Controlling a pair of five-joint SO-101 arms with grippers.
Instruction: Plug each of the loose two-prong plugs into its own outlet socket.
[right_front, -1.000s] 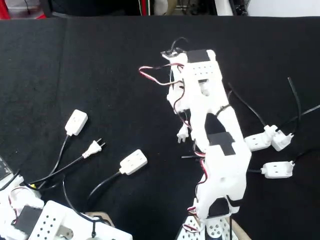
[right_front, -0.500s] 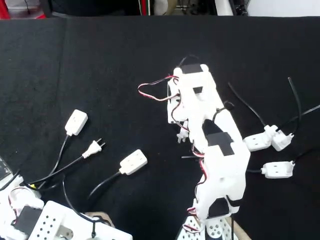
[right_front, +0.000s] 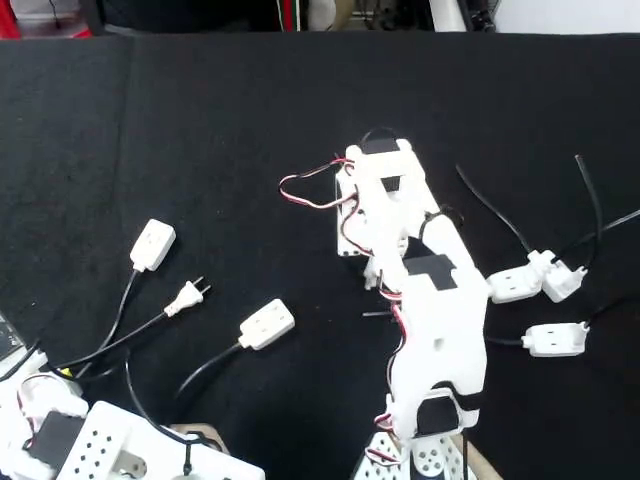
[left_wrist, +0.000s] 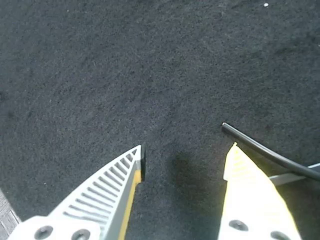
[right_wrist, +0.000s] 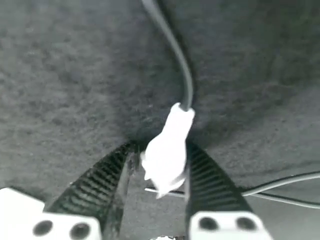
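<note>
A white two-prong plug (right_wrist: 172, 132) on a black cord sits between the dark fingers of my right gripper (right_wrist: 160, 150), which is shut on it just above the black cloth. From above, that plug (right_front: 371, 278) peeks out under the right arm's wrist near the table's middle. A second loose plug (right_front: 186, 297) lies on the left, between two white outlet sockets (right_front: 152, 245) (right_front: 267, 324). My left gripper (left_wrist: 187, 150) stands open over bare cloth with nothing in it; a black cord (left_wrist: 265, 152) runs past one fingertip.
On the right lie two more white sockets (right_front: 516, 285) (right_front: 555, 339), one of them joined to a white plug (right_front: 560, 280), with black cords trailing off. Cords from the left sockets run toward the left arm's base (right_front: 90, 445) at the front left corner.
The right arm has drawn back toward its base and lowered its wrist over the middle plug, which now shows less from above. The left side has not moved.
</note>
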